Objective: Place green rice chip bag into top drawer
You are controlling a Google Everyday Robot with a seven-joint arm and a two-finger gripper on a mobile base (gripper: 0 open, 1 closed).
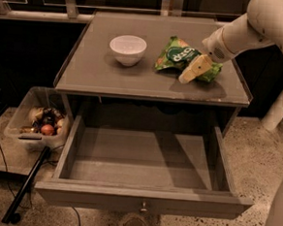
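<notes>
The green rice chip bag (177, 55) lies crumpled on the grey cabinet top, right of centre, its dark round logo facing up. My gripper (193, 70) comes in from the upper right on the white arm (249, 30) and sits down on the right front part of the bag, covering that part. The top drawer (143, 198) is pulled out wide below the cabinet top. Its inside shows nothing in it, and its small metal knob (143, 207) is at the front centre.
A white bowl (128, 48) stands on the cabinet top (95, 73) left of the bag. A clear plastic bin (39, 122) of small items sits on the floor at the left. A dark pole (27, 184) leans by it. A white robot part (278, 212) is at the right edge.
</notes>
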